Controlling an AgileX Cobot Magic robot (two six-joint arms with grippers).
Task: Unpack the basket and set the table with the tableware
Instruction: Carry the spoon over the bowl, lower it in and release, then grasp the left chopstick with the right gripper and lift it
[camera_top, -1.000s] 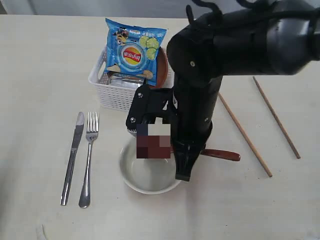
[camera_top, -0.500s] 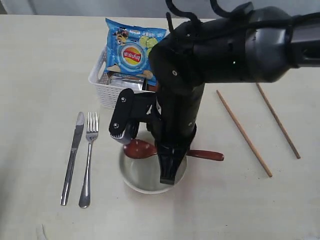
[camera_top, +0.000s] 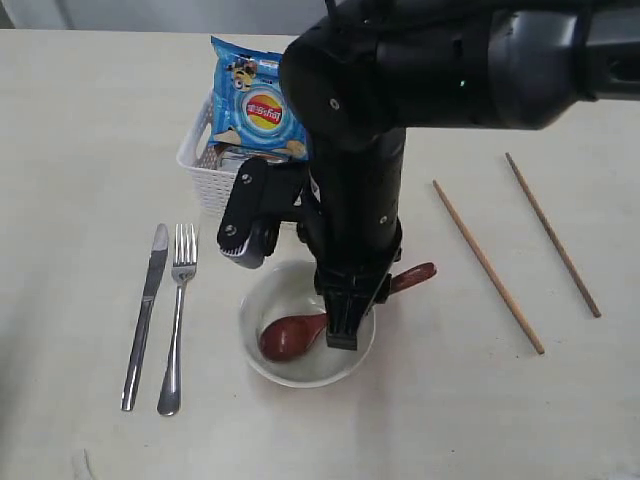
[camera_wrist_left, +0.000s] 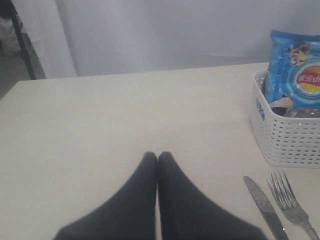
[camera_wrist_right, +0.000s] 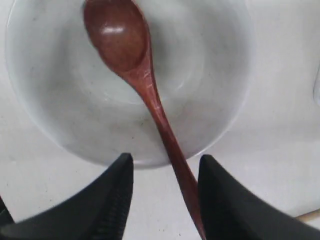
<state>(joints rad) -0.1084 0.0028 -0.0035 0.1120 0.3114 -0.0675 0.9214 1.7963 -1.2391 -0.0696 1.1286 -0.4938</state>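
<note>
The spoon (camera_top: 290, 338) lies in the bowl (camera_top: 254, 352), with its handle leaning over the rim. We find the right tool (camera_wrist_right: 165, 165) above it, jaws parted either side of the handle and gripping nothing. The left tool (camera_wrist_left: 157, 159) is clenched empty, well apart. We judge the spoon placed. The next move calls for a clean lift, then a return to the basket (camera_top: 215, 190), where the chip bag (camera_top: 268, 100) covers the rest. Knife (camera_top: 145, 310), fork (camera_top: 177, 320) and chopsticks (camera_top: 487, 265) lie on the surface (camera_top: 80, 120).
</note>
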